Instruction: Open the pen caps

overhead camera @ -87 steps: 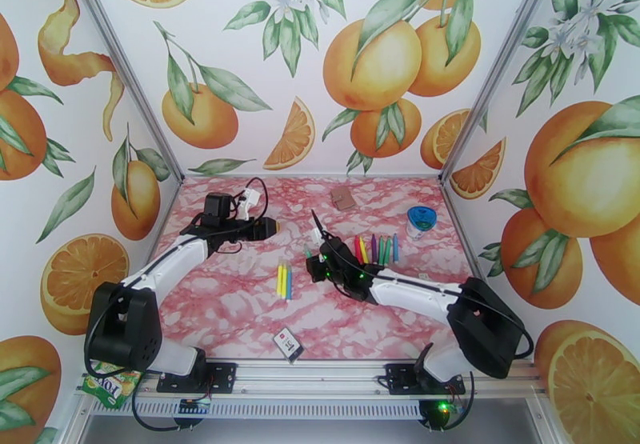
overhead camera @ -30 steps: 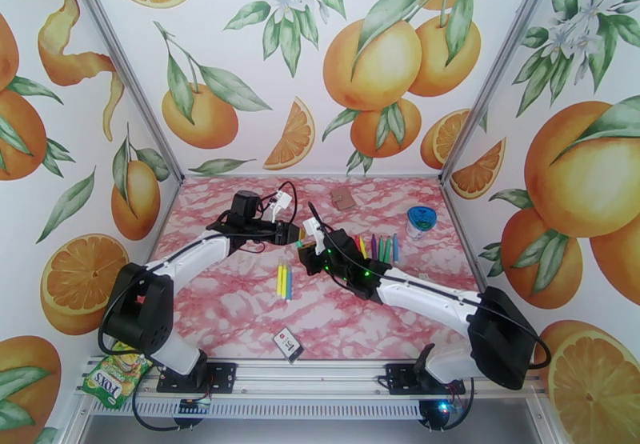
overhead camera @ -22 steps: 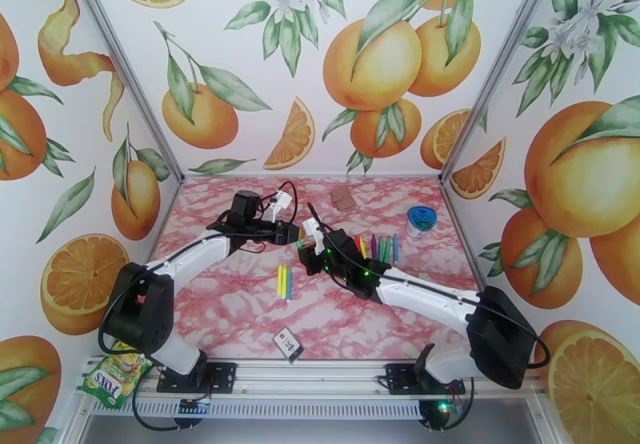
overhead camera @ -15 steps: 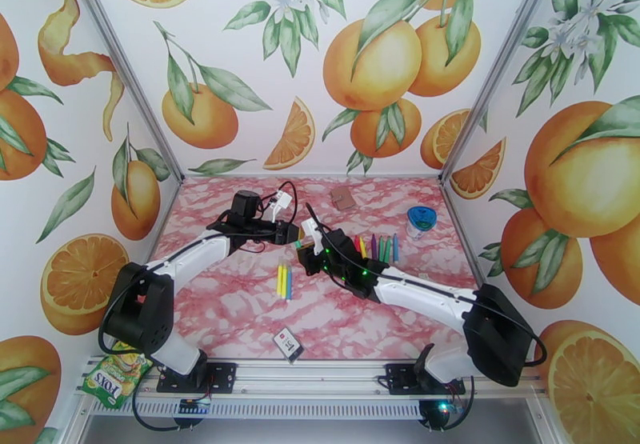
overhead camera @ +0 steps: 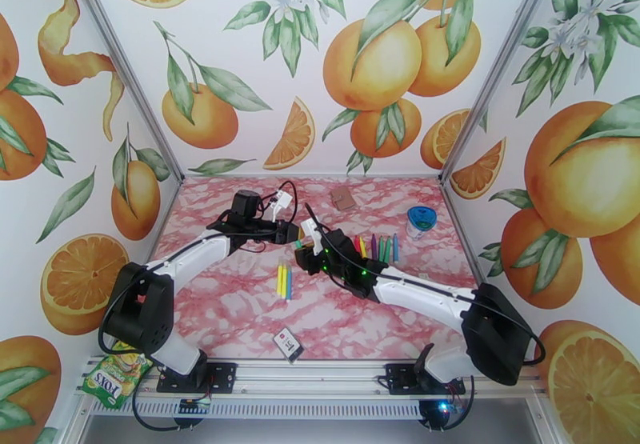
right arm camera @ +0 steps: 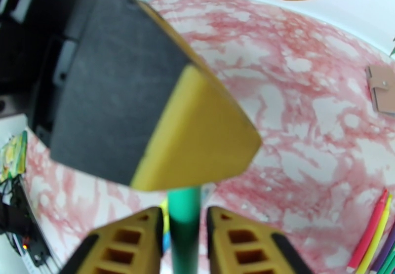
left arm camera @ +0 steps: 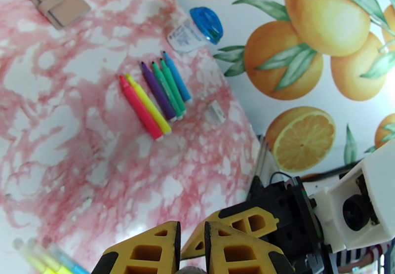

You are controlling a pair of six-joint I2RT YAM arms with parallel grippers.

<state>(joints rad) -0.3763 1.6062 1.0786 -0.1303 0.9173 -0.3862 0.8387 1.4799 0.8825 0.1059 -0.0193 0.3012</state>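
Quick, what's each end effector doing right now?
Left end effector: closed on the green pen's top.
Right end effector: slightly open around the same pen.

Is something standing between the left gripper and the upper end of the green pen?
Nothing visible does. The green pen stands between the fingers of the right gripper, and its upper end runs straight in under the shut left gripper; the cap itself is hidden there.
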